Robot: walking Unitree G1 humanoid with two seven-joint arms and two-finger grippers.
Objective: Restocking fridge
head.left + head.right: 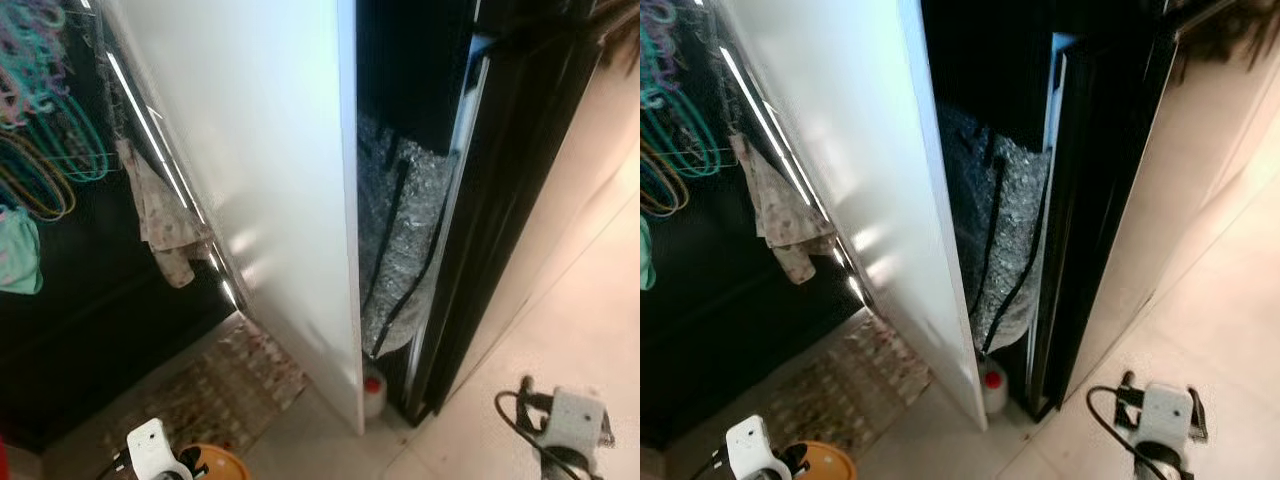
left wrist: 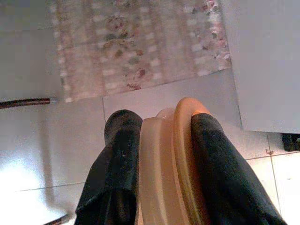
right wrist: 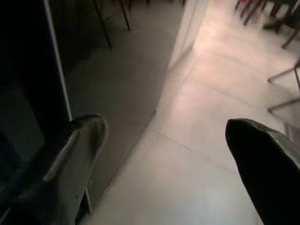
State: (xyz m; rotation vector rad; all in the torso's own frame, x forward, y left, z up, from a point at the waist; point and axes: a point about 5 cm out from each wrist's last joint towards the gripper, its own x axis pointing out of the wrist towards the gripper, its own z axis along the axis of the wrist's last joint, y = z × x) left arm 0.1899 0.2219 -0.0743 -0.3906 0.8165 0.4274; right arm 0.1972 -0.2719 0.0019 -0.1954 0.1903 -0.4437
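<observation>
The orange and cream item point(image 2: 171, 159), round-rimmed and possibly a lidded tub or stacked dish, sits clamped between the 2 black fingers point(image 2: 119, 159) of the left gripper point(image 2: 164, 154). It is carried low at the robot's left, above pale floor tile and just short of a patterned rug point(image 2: 136, 42). In the head views its orange rim peeks up at the bottom edge, beside the white wrist housing.

The step in hand looks like the carry: the item is held, and the robot stands before a tall white panel point(image 1: 270, 170), likely the fridge side or door seen edge-on. No shelf or open compartment can be made out, so the next move probably calls for finding the fridge front and opening it, with the free hand if needed.

The right gripper point(image 3: 164, 140) hangs over bare tile, its 2 fingers spread well apart and holding nothing.

Counted: 1 held item, 1 rug, 1 silver insulated bag point(image 1: 395, 240) wedged in the dark gap beside the panel, 1 small red-capped bottle point(image 1: 374, 392) on the floor below it, 1 cloth point(image 1: 165, 225) hanging at left, and several coloured hangers point(image 1: 45, 120), too tangled to count.
</observation>
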